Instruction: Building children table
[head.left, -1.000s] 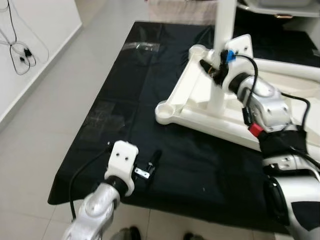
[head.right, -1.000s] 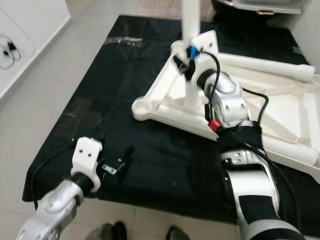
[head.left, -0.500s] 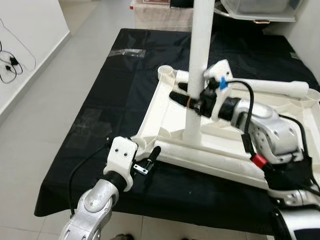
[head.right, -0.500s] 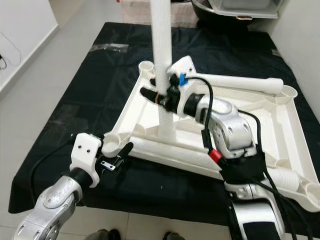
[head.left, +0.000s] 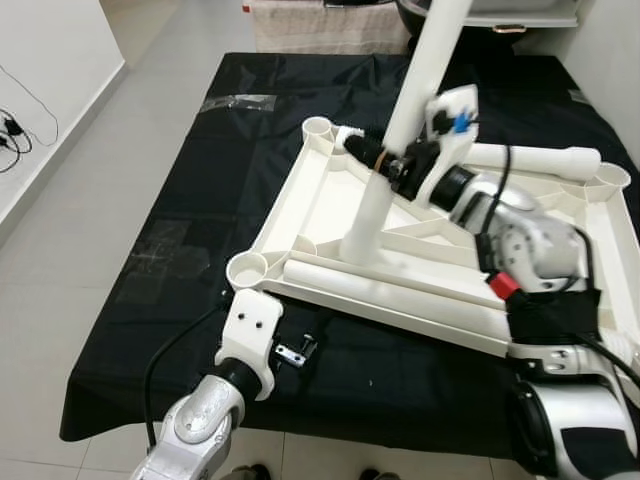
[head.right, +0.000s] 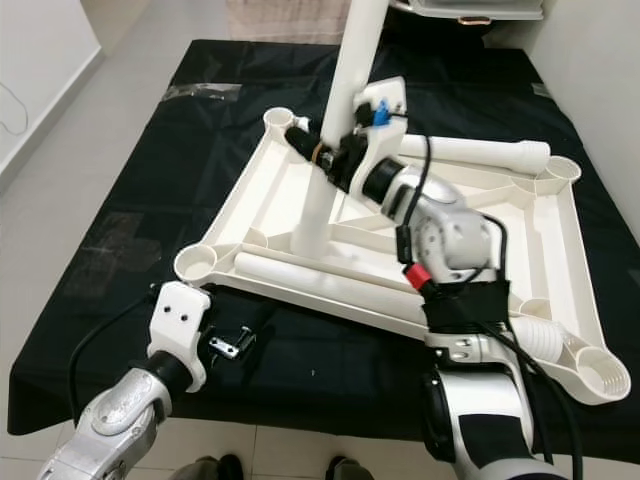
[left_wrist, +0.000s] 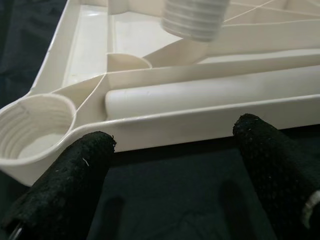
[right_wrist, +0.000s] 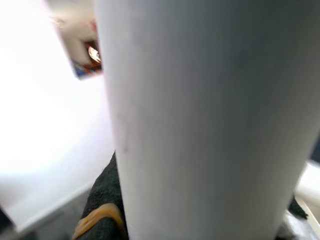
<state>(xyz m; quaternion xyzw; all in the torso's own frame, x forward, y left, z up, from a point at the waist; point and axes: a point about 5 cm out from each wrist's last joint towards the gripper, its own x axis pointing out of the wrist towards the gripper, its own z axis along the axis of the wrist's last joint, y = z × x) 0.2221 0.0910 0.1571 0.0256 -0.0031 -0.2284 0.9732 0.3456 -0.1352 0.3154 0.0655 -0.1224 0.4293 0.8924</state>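
The white children's table top (head.left: 300, 190) lies upside down on the black cloth. My right gripper (head.left: 385, 165) is shut on a white table leg (head.left: 395, 140), which leans with its lower end inside the top; in the right wrist view the leg (right_wrist: 200, 120) sits against a black finger (right_wrist: 107, 200). My left gripper (head.left: 300, 345) hovers open just in front of the near corner socket (head.left: 248, 268). The left wrist view has both fingers (left_wrist: 65, 185) spread before the rim, the socket (left_wrist: 35, 125) and a lying leg (left_wrist: 200, 92).
A second leg (head.left: 400, 280) lies along the near rim and a third (head.left: 530, 158) at the far side. The black cloth (head.left: 200, 200) ends at the front edge near my left arm. Grey floor (head.left: 80, 200) lies left, cables (head.left: 10, 130) by the wall.
The whole table top has slid to the left over the cloth. The held leg has gone from upright to leaning. My left gripper now sits a little off the rim.
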